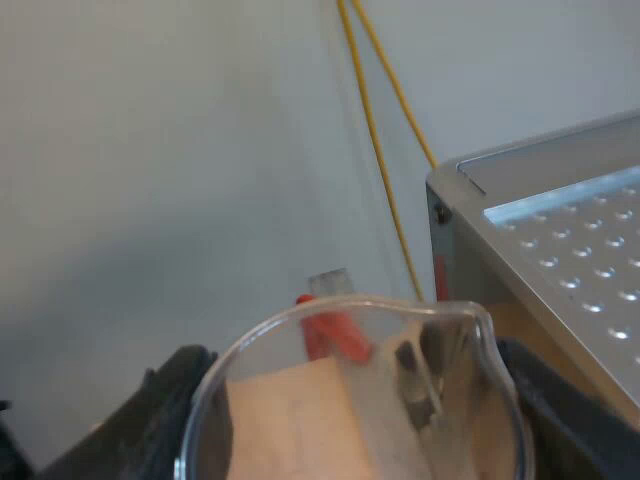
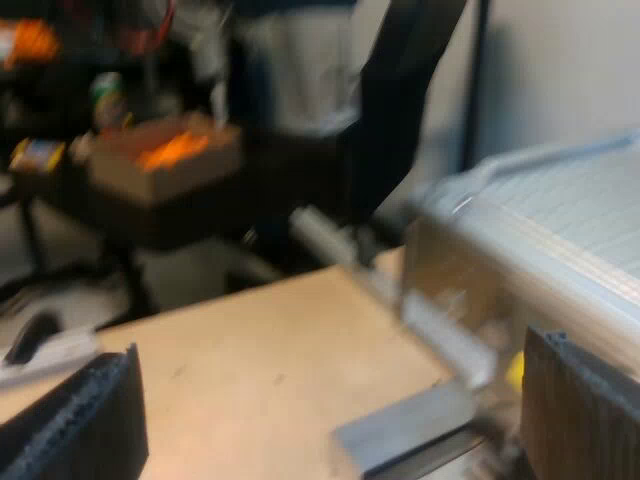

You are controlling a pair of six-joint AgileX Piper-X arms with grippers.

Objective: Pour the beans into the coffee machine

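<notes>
My left gripper (image 1: pixel 360 415) is shut on a clear measuring glass (image 1: pixel 350 400), one black finger (image 1: pixel 165 405) on each side of it. The glass is held high beside the upper corner of the silver espresso machine (image 1: pixel 560 250), with its spout towards the machine. No beans show in the part of the glass I can see. Through the glass I see a red handle end (image 1: pixel 325 330) and the wooden table. My right gripper (image 2: pixel 335 420) is open over the wooden table (image 2: pixel 260 360) with nothing between its fingers, close to the machine's side (image 2: pixel 540 260).
The machine's flat top has a dimpled metal plate (image 1: pixel 590 250). Two yellow cords (image 1: pixel 375 150) run down the pale wall behind it. A black upright arm or post (image 2: pixel 400 100) stands past the table, with a cardboard box (image 2: pixel 165 155) and clutter beyond.
</notes>
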